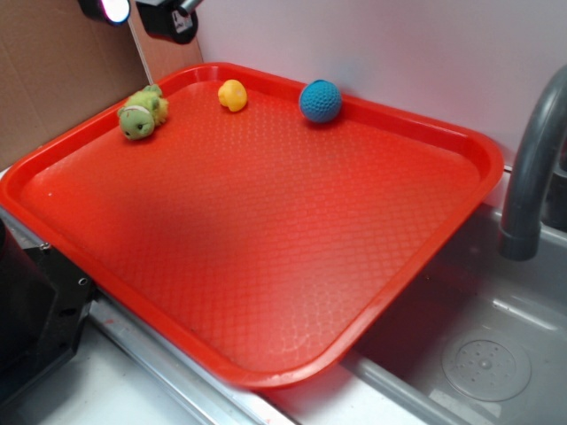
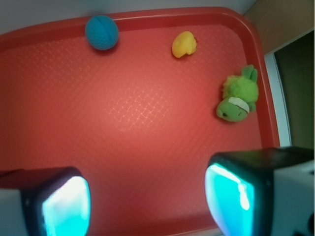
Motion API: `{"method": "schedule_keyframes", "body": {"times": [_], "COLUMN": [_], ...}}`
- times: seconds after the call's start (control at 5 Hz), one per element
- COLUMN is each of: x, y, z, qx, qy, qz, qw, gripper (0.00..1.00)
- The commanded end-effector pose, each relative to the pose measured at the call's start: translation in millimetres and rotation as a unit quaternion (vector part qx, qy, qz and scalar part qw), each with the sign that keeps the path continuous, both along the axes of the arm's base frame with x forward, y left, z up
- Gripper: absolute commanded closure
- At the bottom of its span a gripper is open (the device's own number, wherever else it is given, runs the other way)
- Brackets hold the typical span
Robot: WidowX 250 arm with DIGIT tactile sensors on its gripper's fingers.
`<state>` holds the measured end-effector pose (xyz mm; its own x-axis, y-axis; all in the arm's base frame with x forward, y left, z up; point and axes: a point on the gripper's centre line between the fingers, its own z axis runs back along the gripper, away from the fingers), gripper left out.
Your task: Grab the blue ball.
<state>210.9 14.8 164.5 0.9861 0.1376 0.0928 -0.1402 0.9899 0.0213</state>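
Note:
The blue ball (image 1: 320, 100) (image 2: 101, 32), teal and knitted, rests against the far rim of the red tray (image 1: 266, 257) (image 2: 138, 123). In the wrist view my gripper (image 2: 147, 201) is open, its two cyan-lit pads (image 2: 66, 206) wide apart over bare tray, far from the ball, with nothing between them. In the exterior view only the gripper's fingertips show at the top edge, left of centre; one lit pad glows white there.
A yellow toy (image 1: 232, 95) (image 2: 183, 44) and a green plush animal (image 1: 142, 113) (image 2: 238, 96) lie near the tray's far corner. A grey faucet (image 1: 532, 168) and sink with drain (image 1: 485, 363) stand to the right.

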Motion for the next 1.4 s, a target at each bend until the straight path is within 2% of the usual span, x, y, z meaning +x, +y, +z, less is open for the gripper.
{"method": "schedule_keyframes", "body": {"times": [0.0,0.2,0.8,1.2], "x": [56.1,66.0,125.1,149.3], "y": [-10.8,-15.4,-10.9,-11.4], "z": [-41.4,-59.6,-102.1,-117.9], "qx": [-0.003,-0.011,-0.006,-0.012], "qy": [-0.031,-0.054,-0.047,-0.053], "qz": [-0.023,-0.041,-0.045,-0.050], "qw": [0.999,0.998,0.998,0.997], "gripper": [0.00,0.00,0.00,0.00]}}
